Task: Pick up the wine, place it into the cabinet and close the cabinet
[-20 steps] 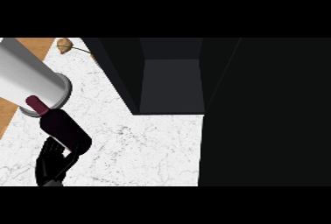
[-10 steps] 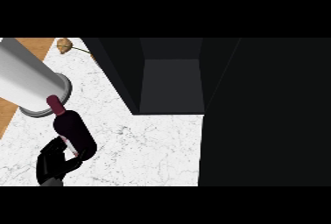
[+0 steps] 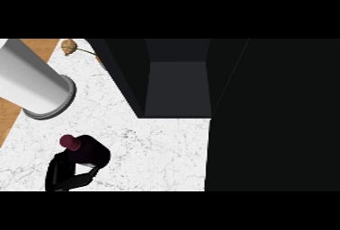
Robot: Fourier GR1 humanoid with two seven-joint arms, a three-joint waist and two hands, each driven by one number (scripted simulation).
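Left hand [image 3: 64, 174] curls round dark wine bottle [image 3: 88, 152]

My left hand [image 3: 58, 173] is matt black with no shine, like hard plastic. The wine bottle [image 3: 93, 153] in its fingers looks like smooth dark glass, and its cap [image 3: 69, 142] is a dull maroon. Under the hand, the counter [image 3: 159, 152] is smooth white marble with fine grey veins. To the hand's left runs a strip of warm, matt wood [image 3: 6, 125]. Ahead and to its right, the cabinet [image 3: 178, 85] is flat dark grey. Just beyond the hand, a pale cylinder [image 3: 30, 76] has a satin sheen.
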